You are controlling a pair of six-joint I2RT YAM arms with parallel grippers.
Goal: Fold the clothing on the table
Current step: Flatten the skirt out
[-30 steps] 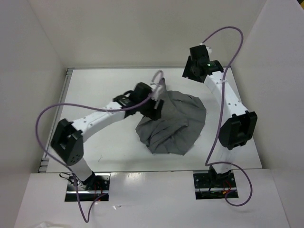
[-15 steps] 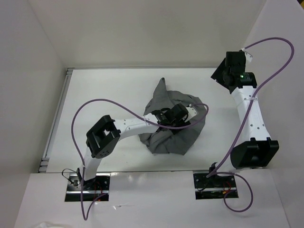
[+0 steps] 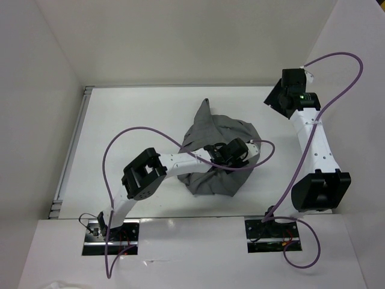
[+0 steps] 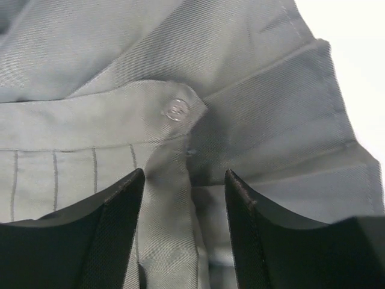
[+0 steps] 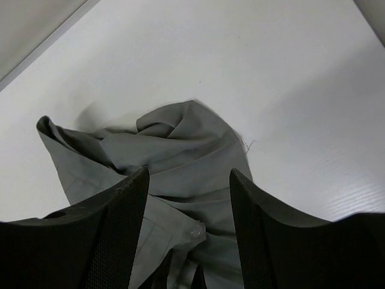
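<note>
The grey skirt (image 3: pixel 219 129) lies in a crumpled heap mid-way across the white table (image 3: pixel 138 120), one corner tapering to a point on its far side. The left gripper (image 4: pixel 184 174) is down on the heap, jaws partly apart and straddling a fold of the waistband (image 4: pixel 90 123) without pinching it. Just ahead of its fingertips sits a clear button (image 4: pixel 176 109), with pleats fanning to the right. The right gripper (image 5: pixel 187 171) hangs wide and empty above the table, the skirt below and ahead of it.
</note>
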